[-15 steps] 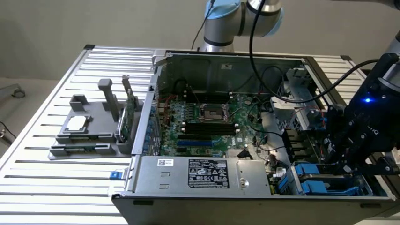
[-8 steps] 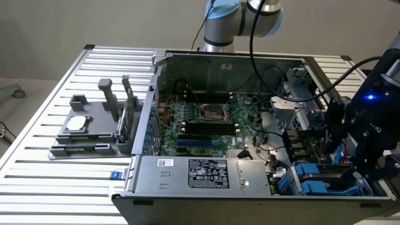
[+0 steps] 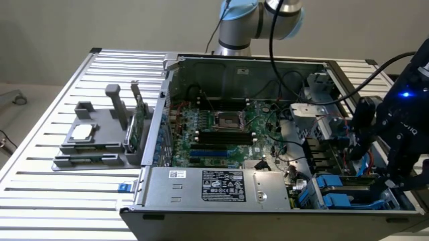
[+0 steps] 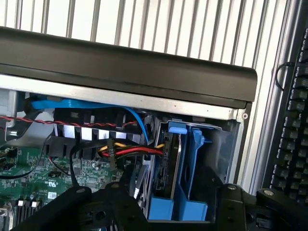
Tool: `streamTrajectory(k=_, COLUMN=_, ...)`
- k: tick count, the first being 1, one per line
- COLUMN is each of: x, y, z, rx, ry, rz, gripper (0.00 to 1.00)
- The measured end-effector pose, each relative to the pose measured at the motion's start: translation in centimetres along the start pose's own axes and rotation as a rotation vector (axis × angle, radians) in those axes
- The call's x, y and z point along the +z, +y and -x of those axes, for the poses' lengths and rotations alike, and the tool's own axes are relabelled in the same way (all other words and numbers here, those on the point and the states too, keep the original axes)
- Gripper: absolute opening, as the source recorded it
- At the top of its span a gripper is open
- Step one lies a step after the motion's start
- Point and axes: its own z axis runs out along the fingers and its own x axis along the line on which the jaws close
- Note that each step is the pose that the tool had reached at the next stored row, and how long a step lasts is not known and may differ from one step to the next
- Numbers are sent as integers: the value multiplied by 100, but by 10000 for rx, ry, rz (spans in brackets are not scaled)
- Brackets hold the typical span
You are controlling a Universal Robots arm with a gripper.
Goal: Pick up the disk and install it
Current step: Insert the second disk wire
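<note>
The tool (image 4: 175, 202) hangs with its jaws apart just above the drive bay (image 4: 192, 168), gripping nothing. The disk (image 4: 174, 163) stands on edge in its blue carrier inside that bay, at the computer case's (image 3: 221, 221) corner. A clean release means lifting straight up, clear of the blue latch (image 4: 177, 129) and nearby cables (image 4: 130, 150).

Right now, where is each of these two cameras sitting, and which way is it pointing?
Exterior view: off the arm, raised, looking down on the open computer case on a slatted table; a grey parts tray lies at the exterior view's left; the arm's base joint rises behind, and the dark hand hangs over the drive bay.
Wrist view: on the wrist, looking down past the black hand into the bay, where the disk stands on edge in its blue carrier.
Shared: the hand, the blue bay, the motherboard.
</note>
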Motion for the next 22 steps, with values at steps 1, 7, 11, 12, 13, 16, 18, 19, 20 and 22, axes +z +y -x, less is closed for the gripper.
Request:
streamTrajectory(k=1, x=-21, y=0, z=2, rx=0, ry=-1, rz=-1, gripper=57)
streamTrajectory(k=7, x=-114, y=-11, z=9, rx=-2, ry=1, rz=-4, gripper=39)
streamTrajectory(k=11, x=-144, y=-48, z=11, rx=-1, ry=-1, rz=-4, gripper=27)
streamTrajectory(k=12, x=-155, y=-55, z=11, rx=-1, ry=0, rz=-4, gripper=27)
streamTrajectory(k=13, x=-165, y=-63, z=11, rx=-1, ry=0, rz=-3, gripper=27)
streamTrajectory(k=16, x=-176, y=-123, z=9, rx=3, ry=2, rz=-4, gripper=27)
streamTrajectory(k=18, x=-178, y=-170, z=4, rx=16, ry=1, rz=-5, gripper=27)
streamTrajectory(k=19, x=-178, y=-195, z=1, rx=22, ry=1, rz=-5, gripper=27)
streamTrajectory(k=20, x=-178, y=-224, z=-2, rx=27, ry=1, rz=-6, gripper=27)
streamTrajectory(k=22, x=-179, y=-290, z=-10, rx=36, ry=1, rz=-6, gripper=27)
